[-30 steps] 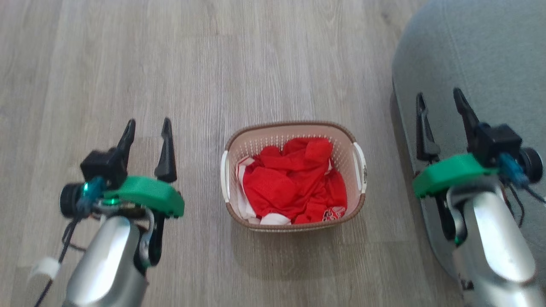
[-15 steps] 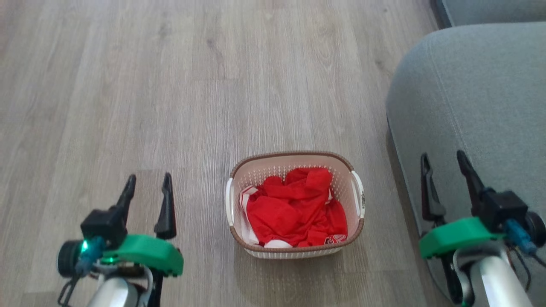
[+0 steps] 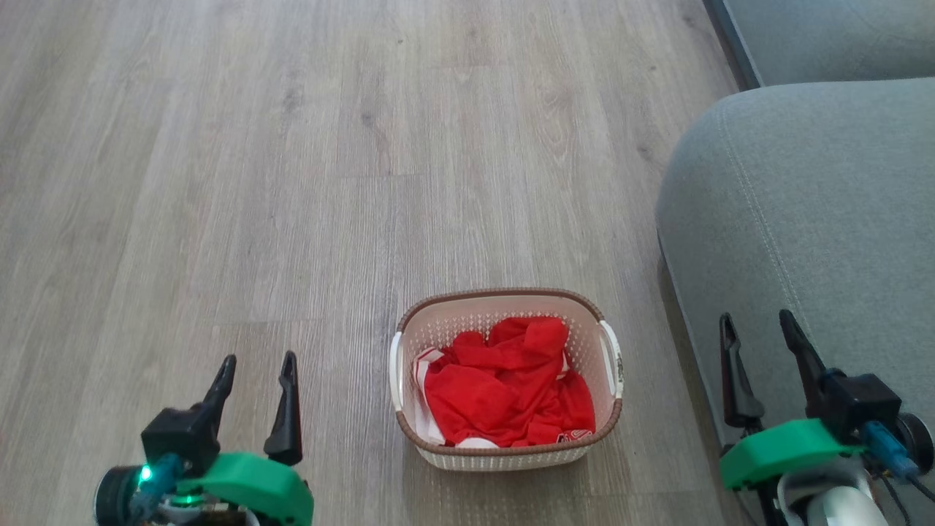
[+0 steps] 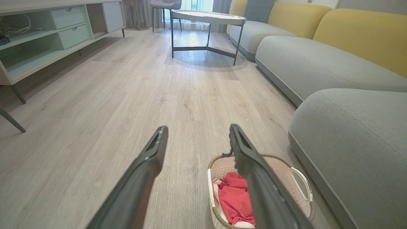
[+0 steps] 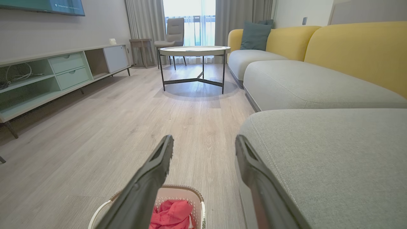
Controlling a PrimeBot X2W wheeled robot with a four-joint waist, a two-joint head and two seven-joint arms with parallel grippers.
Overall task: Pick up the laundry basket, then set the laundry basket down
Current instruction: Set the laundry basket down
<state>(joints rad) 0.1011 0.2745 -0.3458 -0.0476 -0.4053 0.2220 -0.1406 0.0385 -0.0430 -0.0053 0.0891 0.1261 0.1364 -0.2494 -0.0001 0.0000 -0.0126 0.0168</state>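
Laundry basket [image 3: 504,456] is being flanked by left tool [image 3: 259,358] and right tool [image 3: 754,316], both being held apart, one handle [image 3: 395,372] facing each.

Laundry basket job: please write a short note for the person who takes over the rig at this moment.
Left gripper: open, empty, left of the laundry basket, apart from it.
Right gripper: open, empty, right of it, in front of the grey sofa.
Basket: upright on the wood floor beside the sofa, red cloth inside.
Done: nothing visible; no gripper holds the basket.
Left: probably grasp the white handles, lift, set down.
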